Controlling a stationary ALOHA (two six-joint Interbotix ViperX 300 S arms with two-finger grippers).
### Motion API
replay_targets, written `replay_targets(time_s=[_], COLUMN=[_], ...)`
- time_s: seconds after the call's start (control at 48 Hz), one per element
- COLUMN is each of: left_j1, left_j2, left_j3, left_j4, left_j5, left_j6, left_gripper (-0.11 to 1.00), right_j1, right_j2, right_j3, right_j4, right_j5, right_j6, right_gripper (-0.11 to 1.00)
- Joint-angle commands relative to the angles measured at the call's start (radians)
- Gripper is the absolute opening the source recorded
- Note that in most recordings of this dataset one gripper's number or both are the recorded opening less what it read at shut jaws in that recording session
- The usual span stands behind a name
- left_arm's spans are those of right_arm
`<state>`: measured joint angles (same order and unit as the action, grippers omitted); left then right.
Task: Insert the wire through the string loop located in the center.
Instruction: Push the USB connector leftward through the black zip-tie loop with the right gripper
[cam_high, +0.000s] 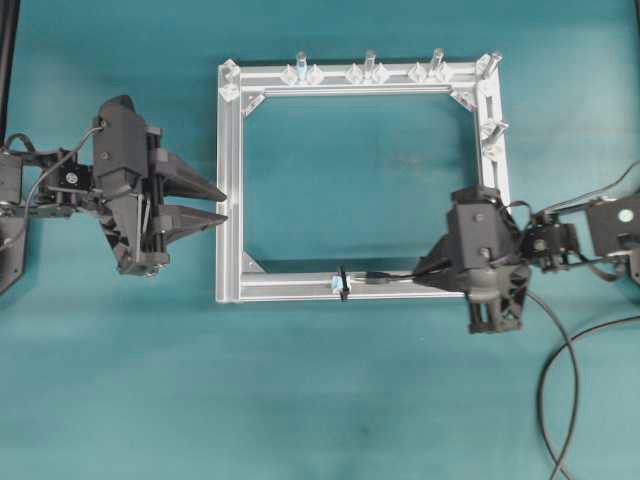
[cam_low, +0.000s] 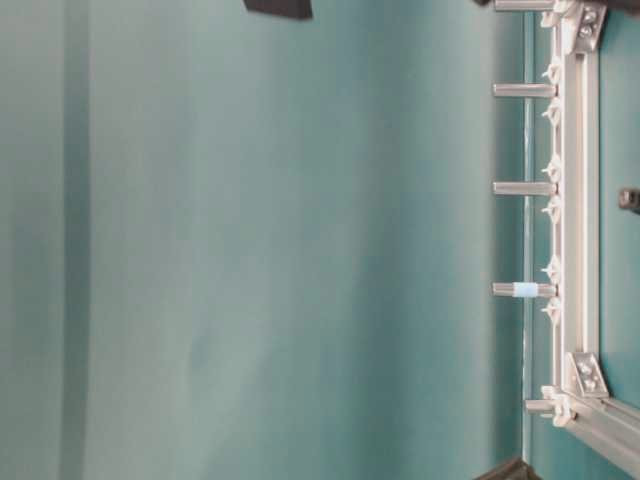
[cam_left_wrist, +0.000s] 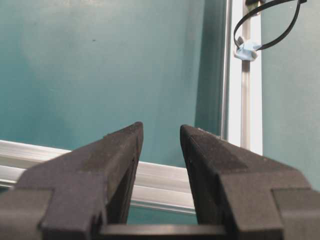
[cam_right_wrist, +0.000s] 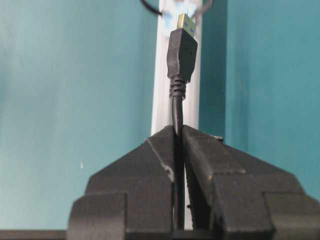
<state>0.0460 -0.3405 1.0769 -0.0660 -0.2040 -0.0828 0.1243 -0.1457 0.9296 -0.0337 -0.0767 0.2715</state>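
Note:
The wire's black plug (cam_right_wrist: 182, 47) with its silvery tip sticks out ahead of my right gripper (cam_right_wrist: 178, 131), which is shut on the cable just behind it. The plug (cam_high: 375, 275) lies along the frame's near rail (cam_high: 280, 290), pointing left, a short way right of the string loop (cam_high: 343, 283). The tip sits just short of the loop (cam_right_wrist: 150, 7), only partly in view at the top edge. My left gripper (cam_high: 226, 205) hangs open and empty beside the frame's left rail. Its wrist view shows the loop (cam_left_wrist: 295, 22) far off at the upper right.
The square aluminium frame (cam_high: 230, 180) carries upright pegs (cam_high: 369, 62) along its far rail and right side. A bit of pale blue tape (cam_left_wrist: 247, 50) marks the rail by the loop. A black cable (cam_high: 548, 400) curls over the table at the lower right.

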Motion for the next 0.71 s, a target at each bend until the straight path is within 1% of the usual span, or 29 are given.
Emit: replay_targets(time_s=[0.0, 0.333, 0.687], left_j1=[-0.003, -0.003, -0.003], left_j2=[-0.011, -0.012, -0.011], left_j3=[-0.008, -0.012, -0.011], left_j4=[0.003, 0.003, 0.003], left_j5=[-0.005, -0.006, -0.006], left_j6=[0.000, 0.000, -0.002], left_gripper=[0.39, 0.39, 0.39], right_j1=[-0.002, -0.002, -0.005], right_j2=[0.025, 0.143, 0.198], right_j3=[-0.051, -0.170, -0.236], right_j4=[0.003, 0.003, 0.003], right_j5=[-0.018, -0.028, -0.028], right_j6=[0.000, 0.000, 0.000], right_gripper=[0.07, 0.07, 0.07])
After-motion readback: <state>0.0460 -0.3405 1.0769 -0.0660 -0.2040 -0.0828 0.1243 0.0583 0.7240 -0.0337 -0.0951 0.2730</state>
